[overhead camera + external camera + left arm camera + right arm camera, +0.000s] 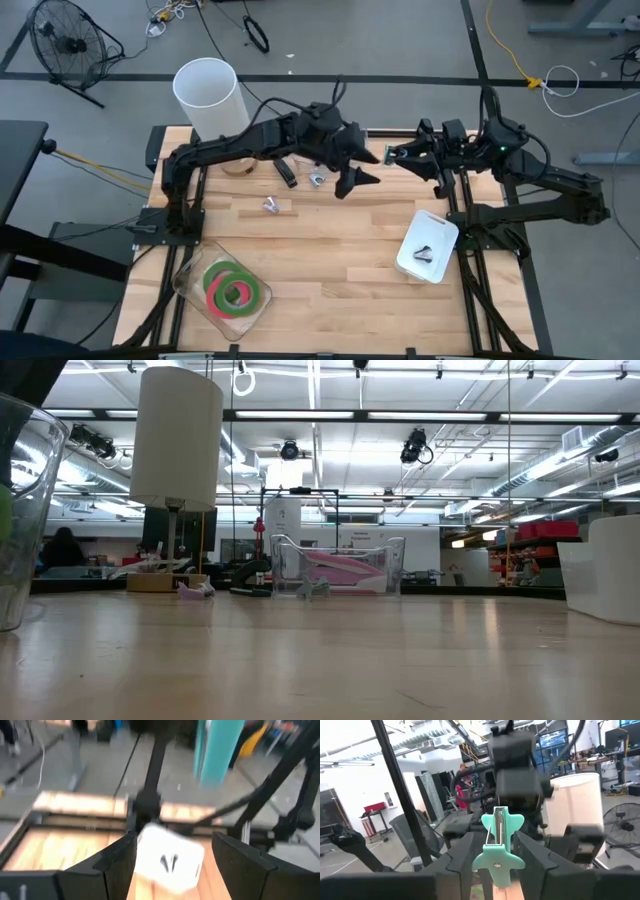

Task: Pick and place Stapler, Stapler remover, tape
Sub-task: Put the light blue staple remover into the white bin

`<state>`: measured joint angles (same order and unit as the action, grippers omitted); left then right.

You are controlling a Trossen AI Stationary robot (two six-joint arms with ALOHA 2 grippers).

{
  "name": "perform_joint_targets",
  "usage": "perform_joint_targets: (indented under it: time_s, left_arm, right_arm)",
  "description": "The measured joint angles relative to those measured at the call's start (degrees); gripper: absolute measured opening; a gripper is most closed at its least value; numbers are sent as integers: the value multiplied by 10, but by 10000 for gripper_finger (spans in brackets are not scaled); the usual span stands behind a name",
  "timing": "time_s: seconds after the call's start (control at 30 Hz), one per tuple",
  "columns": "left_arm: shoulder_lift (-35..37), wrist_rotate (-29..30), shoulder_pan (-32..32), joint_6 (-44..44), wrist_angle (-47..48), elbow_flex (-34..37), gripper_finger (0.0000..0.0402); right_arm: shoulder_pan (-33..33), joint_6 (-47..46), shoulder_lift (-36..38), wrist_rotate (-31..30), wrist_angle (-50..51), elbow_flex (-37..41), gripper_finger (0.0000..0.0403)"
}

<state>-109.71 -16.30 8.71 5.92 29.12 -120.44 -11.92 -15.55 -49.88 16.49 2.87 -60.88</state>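
My right gripper [398,153] is high over the far middle of the table and is shut on a teal staple remover [498,842]. My left gripper [357,183] hangs open and empty just to its left and nearer the table's near edge; in the left wrist view [170,847] its fingers frame the white tray [167,857] below. A black stapler [287,171] and two small silver pieces [318,180] [272,205] lie flat on the far-left part of the table. Green and pink-red tape rolls [236,290] lie flat in a clear container [192,290] at the near left. My right gripper pinches the staple remover's wide winged end [496,861] between its two fingers [465,855]. The fingers lie roughly level and point toward the table's left. The remover's narrow metal end [499,820] sticks out past the fingertips, and the remover is clear of the table.
A tall white cylinder [210,92] stands at the far-left corner. The white tray [428,245] on the right holds two small dark pieces [424,253]. Bare wood lies in the middle and near part of the table [330,270].
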Motion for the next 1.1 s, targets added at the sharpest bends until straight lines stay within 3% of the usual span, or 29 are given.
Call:
perform_joint_targets:
  time_s: [0.3,0.73,1.1]
  left_arm:
    - [42,11,23,-11,155,0,261]
    - [122,48,36,-19,141,0,261]
    - [135,56,36,-18,140,0,261]
  right_arm:
    - [0,10,20,-1,91,0,118]
    - [0,16,29,65,293,0,118]
    - [0,35,29,65,500,0,116]
